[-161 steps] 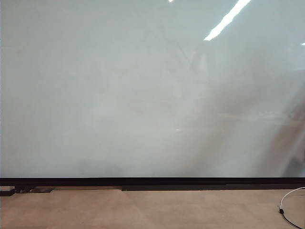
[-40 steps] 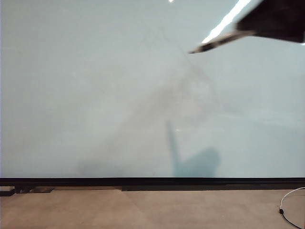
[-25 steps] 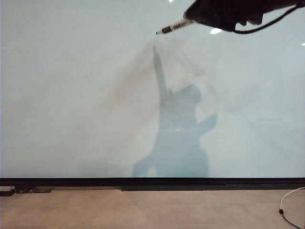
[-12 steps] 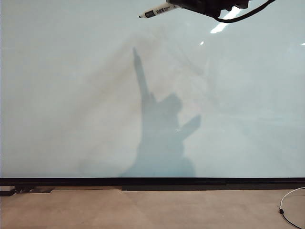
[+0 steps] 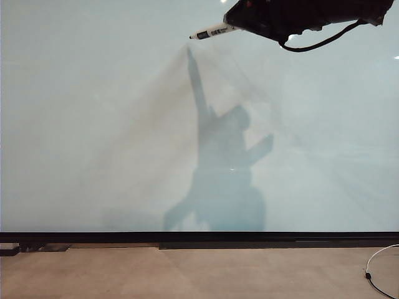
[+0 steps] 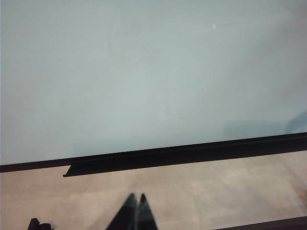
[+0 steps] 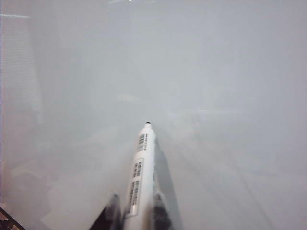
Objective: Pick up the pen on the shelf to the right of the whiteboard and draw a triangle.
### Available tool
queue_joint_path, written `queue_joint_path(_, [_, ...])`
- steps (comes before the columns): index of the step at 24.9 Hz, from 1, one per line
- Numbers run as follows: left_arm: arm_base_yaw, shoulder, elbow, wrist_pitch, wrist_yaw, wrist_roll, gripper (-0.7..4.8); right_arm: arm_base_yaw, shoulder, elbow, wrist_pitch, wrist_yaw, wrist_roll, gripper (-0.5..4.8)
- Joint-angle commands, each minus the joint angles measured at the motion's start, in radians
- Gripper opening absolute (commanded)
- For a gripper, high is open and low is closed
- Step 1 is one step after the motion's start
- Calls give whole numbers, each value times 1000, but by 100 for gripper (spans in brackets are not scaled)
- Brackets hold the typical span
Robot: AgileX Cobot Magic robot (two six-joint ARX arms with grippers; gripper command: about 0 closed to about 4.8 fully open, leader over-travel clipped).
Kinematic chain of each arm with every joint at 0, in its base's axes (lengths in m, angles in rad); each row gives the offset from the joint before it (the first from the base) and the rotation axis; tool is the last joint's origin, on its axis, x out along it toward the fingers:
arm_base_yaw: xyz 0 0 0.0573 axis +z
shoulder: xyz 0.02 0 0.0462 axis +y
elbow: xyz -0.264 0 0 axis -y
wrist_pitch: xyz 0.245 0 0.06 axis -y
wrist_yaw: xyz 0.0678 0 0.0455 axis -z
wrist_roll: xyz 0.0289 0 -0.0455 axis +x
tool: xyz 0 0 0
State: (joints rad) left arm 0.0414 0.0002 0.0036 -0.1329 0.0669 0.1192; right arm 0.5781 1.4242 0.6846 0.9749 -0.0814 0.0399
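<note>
White pen pinched in right gripper jaws before the whiteboard; left gripper jaws pressed together.

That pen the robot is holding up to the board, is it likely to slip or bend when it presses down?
The pen looks like a straight, rigid barrel, so it probably won't bend. Its smooth round body could slide or twist in the right pincer, which grips only its rear end. It looks light.
</note>
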Motion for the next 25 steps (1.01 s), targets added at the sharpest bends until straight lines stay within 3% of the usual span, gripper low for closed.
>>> queue_joint_path(1, [0,0,3,7,0,1,-5,-2,-3,5,26,1,3,-5])
queue_joint_path(25, [0,0,3,6,0,1,-5,-11,166,5,111,34,22,-5])
